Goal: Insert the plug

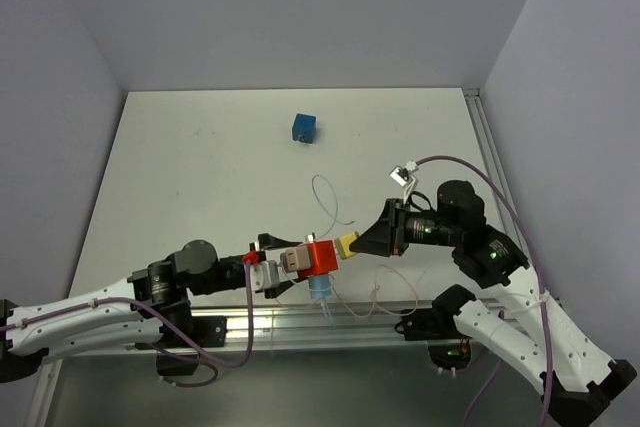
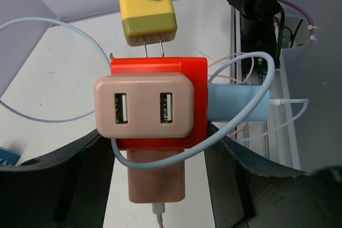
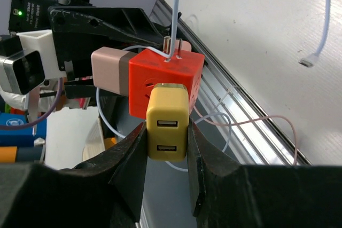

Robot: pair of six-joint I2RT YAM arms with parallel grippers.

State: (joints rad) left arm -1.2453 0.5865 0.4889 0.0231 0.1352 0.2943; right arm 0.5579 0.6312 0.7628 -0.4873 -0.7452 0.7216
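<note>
White table [image 1: 180, 167], grey walls; the work is held in the air over the near edge. Right gripper [image 3: 165, 134]: jaws clamped on the sides of the yellow plug [image 2: 147, 12], with the prongs [image 2: 154, 46] meeting one face of the red socket cube [image 1: 322, 257]. Left gripper [image 2: 160, 156]: jaws closed around the cube, bracing it. Bare prong metal shows, so the plug is judged not seated. Best approach: push straight along the prongs, no tilt, left arm holding firm. Slot entry cannot be seen. The pink charger [image 2: 143, 108] masks the left jaws' contact faces.

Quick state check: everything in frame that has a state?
yellow plug: held by right gripper, prongs showing, not seated
red power cube: held by left gripper
pink USB charger: plugged into cube, ports empty
light blue adapter: plugged into cube
</note>
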